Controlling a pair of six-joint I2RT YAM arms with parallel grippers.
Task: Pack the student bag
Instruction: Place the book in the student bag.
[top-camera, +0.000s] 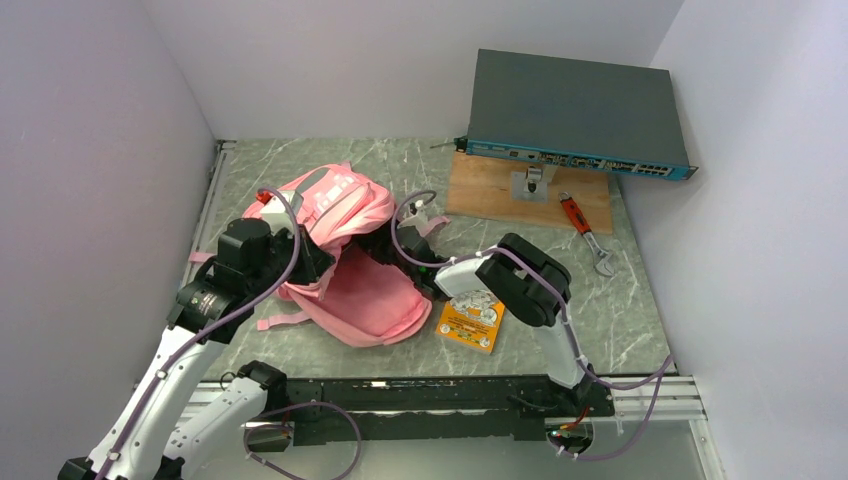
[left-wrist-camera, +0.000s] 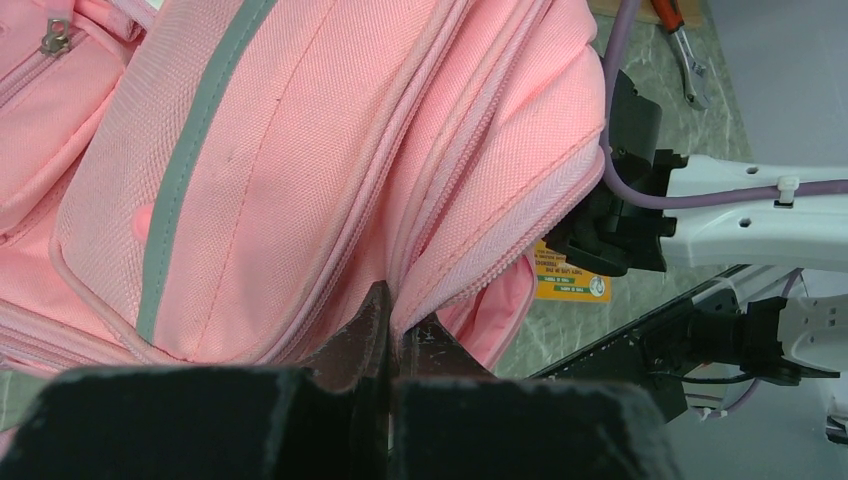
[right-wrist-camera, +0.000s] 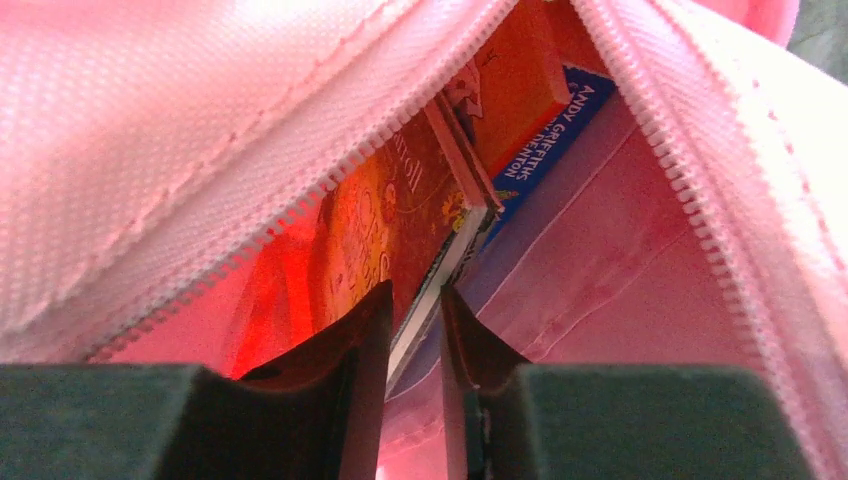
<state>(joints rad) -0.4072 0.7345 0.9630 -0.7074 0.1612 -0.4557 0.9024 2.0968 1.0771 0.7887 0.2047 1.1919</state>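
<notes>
The student bag (top-camera: 345, 255) was found lying left of centre on the table (top-camera: 620, 300), its zip edge pinched in the closed left gripper (left-wrist-camera: 392, 335). Inside the bag's mouth the right gripper (right-wrist-camera: 415, 340) was set narrowly about the orange book (right-wrist-camera: 380, 220) (whether it was clamped could not be told). Book loading was judged to be in hand; deeper seating would be needed next.

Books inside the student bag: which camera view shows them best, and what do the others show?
Right wrist: it looks through the open zip of the student bag at the books, with spine lettering readable. Top external and left wrist show only the bag's pink fabric, no packed books.
</notes>
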